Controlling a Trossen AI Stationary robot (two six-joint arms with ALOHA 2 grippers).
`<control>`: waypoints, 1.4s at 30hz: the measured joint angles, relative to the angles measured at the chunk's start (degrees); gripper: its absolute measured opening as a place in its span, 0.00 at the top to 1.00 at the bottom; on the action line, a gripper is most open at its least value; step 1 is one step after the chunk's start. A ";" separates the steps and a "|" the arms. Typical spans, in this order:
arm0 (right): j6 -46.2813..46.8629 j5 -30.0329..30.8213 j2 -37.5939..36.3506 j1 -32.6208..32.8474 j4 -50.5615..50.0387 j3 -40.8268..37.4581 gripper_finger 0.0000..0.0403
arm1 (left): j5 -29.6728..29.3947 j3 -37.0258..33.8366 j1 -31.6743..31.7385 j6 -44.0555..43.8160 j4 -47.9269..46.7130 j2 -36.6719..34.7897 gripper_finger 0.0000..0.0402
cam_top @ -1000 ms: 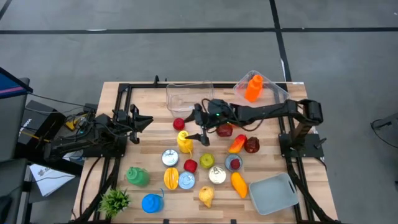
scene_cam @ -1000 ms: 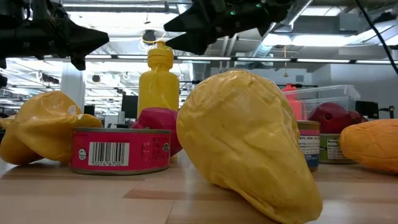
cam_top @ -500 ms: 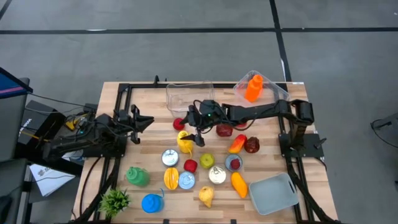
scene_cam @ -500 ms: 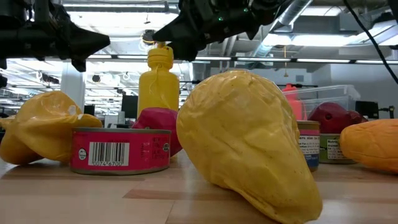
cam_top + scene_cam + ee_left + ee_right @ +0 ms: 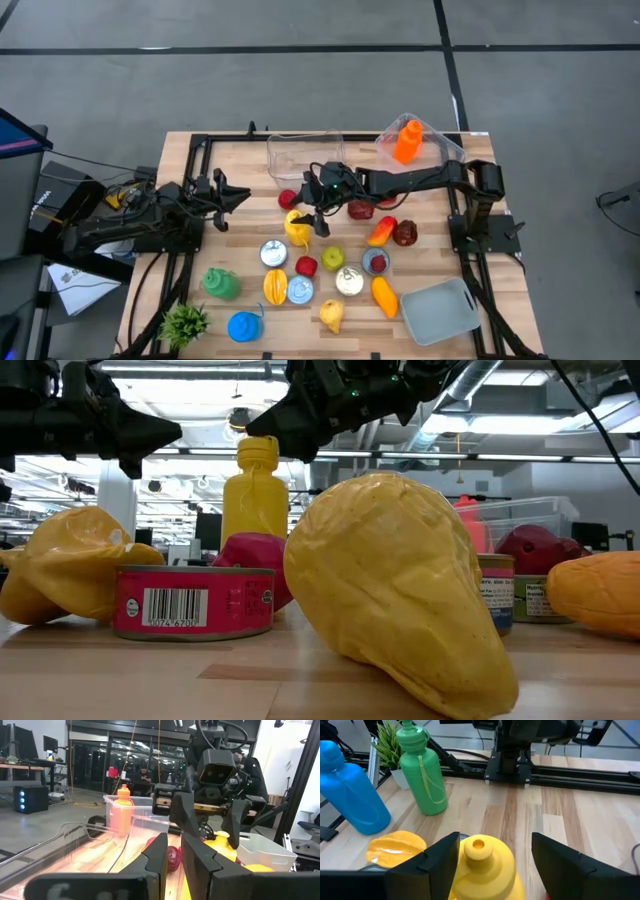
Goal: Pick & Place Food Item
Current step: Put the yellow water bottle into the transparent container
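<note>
Yellow bottle point(image 5: 482, 862): upright on tabletop point(image 5: 250, 190), ungripped.
Right gripper point(image 5: 495, 855): jaws released, straddling its cap.
Left gripper point(image 5: 172, 865): clenched, empty.
Next: we judge closing, then lifting.

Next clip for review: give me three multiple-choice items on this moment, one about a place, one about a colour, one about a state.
1. Where is the right hand?
A. straddling the yellow bottle's cap
B. over the grey tray
C. beside the plant

2. What colour is the bottle in the clear bin?
A. blue
B. orange
C. green

3. How does the right hand stand?
A. shut on a can
B. holding a pepper
C. open, fingers apart

Answers: 1 A, the right wrist view shows the yellow bottle between its fingers. 2 B, the orange bottle sits in the clear bin. 3 C, a gap shows on the right side of the cap.
</note>
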 joint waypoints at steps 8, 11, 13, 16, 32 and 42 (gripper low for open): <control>0.00 0.00 0.00 -0.01 0.09 0.00 0.60 | 0.00 0.00 -0.02 0.00 0.01 0.00 0.89; 0.01 0.00 0.00 -0.01 0.09 0.00 0.75 | 0.02 0.02 0.00 0.00 0.01 0.00 0.89; -0.18 0.02 0.00 -0.01 0.14 0.00 0.84 | 0.02 0.01 -0.02 0.00 0.01 0.00 0.89; -0.15 0.02 0.00 -0.06 0.28 0.00 0.88 | 0.01 0.01 -0.02 0.00 -0.02 0.00 0.89; -4.27 7.46 -31.16 -1.33 -22.99 -0.04 0.87 | 0.02 0.01 -0.01 0.00 0.01 0.00 0.89; -1.89 41.40 -59.65 -6.12 -36.41 -9.60 0.87 | 0.02 0.02 0.00 0.00 0.03 0.00 0.89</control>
